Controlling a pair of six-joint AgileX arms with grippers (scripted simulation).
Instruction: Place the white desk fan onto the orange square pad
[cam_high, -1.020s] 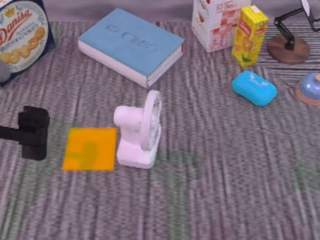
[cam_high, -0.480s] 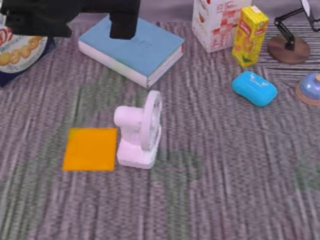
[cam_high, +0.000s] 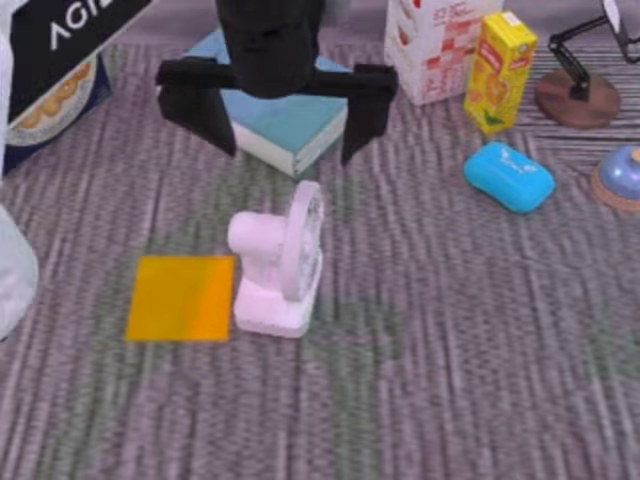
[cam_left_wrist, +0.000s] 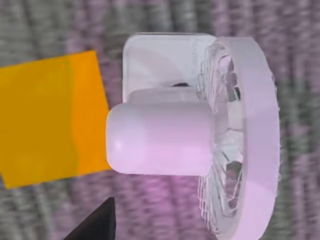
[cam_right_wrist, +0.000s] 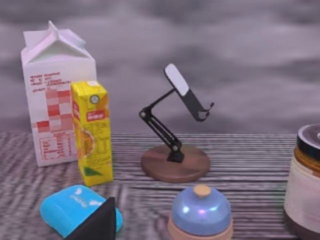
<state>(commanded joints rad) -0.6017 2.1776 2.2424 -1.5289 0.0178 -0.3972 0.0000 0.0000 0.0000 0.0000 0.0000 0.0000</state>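
The white desk fan (cam_high: 275, 265) stands upright on the table, its base touching the right edge of the orange square pad (cam_high: 180, 298). My left gripper (cam_high: 286, 150) hovers above and behind the fan, over the blue book, open wide with nothing between its fingers. In the left wrist view the fan (cam_left_wrist: 165, 130) fills the middle, with the pad (cam_left_wrist: 47, 117) beside its motor bulge. One dark fingertip (cam_left_wrist: 97, 225) shows at the edge. My right arm is out of the top view. Its wrist view shows one fingertip (cam_right_wrist: 100, 222), spread to the side, holding nothing.
A blue book (cam_high: 285, 128) lies behind the fan and a cookie tin (cam_high: 50, 100) sits at the back left. At the back right are a milk carton (cam_high: 435, 50), yellow juice box (cam_high: 498, 72), blue case (cam_high: 508, 177), phone stand (cam_high: 578, 95), bell (cam_high: 622, 178) and jar (cam_right_wrist: 305, 175).
My left arm has swung from the table's left edge, across the back, to hover above the book behind the fan, fingers spread. Fan and pad have not moved.
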